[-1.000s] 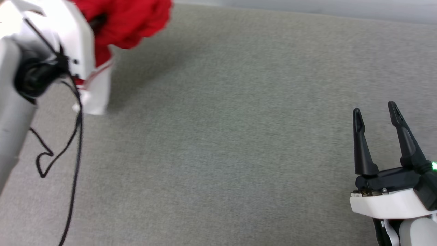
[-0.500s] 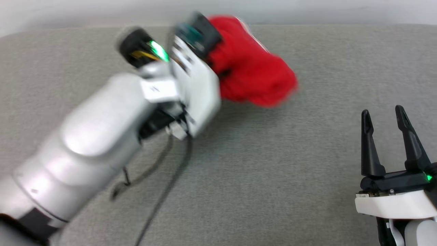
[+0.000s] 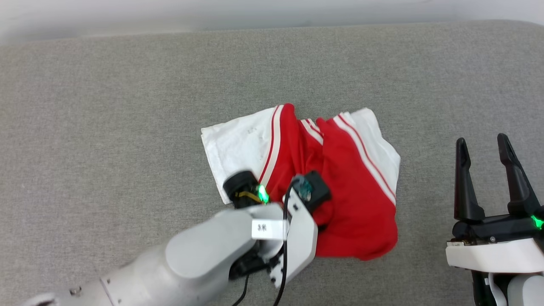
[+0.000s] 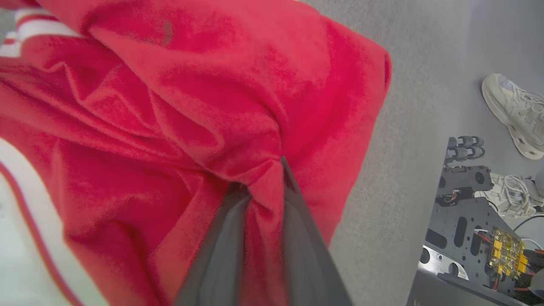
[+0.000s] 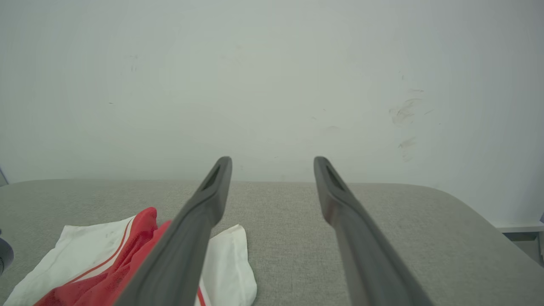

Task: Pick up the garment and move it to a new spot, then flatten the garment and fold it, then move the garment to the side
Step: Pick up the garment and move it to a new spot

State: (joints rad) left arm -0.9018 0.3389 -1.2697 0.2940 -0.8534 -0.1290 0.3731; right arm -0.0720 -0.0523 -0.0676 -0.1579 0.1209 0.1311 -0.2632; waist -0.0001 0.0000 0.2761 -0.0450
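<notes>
While the left arm's pale grey forearm (image 3: 204, 259) reaches in from the near left corner of the grey fabric-covered surface (image 3: 106, 127), you can see its left gripper (image 4: 260, 187) pinching a fold of the red jersey-style garment with white short sleeves (image 3: 357, 204). In the left wrist view the two dark fingers (image 4: 225, 246) stand nearly together, and a ridge of red cloth runs up between them; the fabric puckers where the tips meet it. From the head view the fingers themselves are hidden under the wrist housing, where a green light (image 3: 262, 194) glows and a black cable (image 3: 284, 255) loops down.

The garment lies crumpled about the middle of the surface, slightly towards its right edge and well apart from the far edge. One white sleeve (image 3: 238, 148) spreads flat on its left side, another (image 3: 378, 140) shows on the right, and red-and-white striped trim runs between white and red. The red body is bunched and creased on the near side.

Your right gripper (image 3: 482, 141) sits by the near right corner, apart from the garment, its fingers spread wide with nothing between them. Its wrist view looks across the surface to a plain white wall (image 5: 272, 85), with the garment at lower left.

Pale sneakers (image 4: 512, 112) stand on the floor beyond the surface's edge in the left wrist view.
</notes>
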